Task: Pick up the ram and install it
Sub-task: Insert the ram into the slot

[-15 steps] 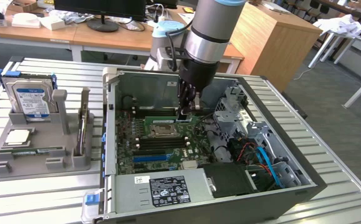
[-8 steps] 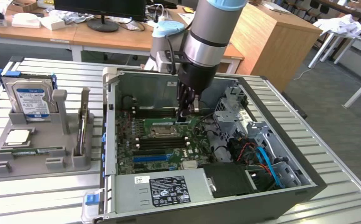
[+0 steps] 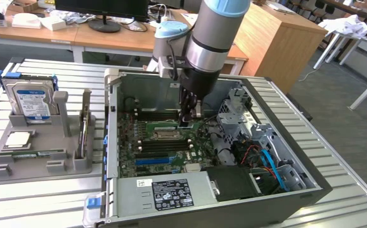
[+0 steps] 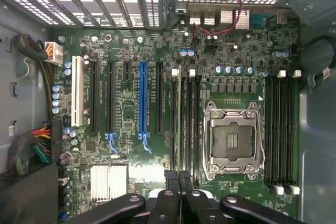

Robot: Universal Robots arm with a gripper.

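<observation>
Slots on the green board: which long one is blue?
The single blue slot, flanked by black slots on both sides. The only other coloured one is the white slot at the row's end.

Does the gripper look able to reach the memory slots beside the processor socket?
Probably yes: the case lies open, the gripper hangs inside it right above those memory slots, and no cable crosses them.

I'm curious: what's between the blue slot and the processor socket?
Long black slots lie between the blue slot and the processor socket, in the wrist view.
</observation>
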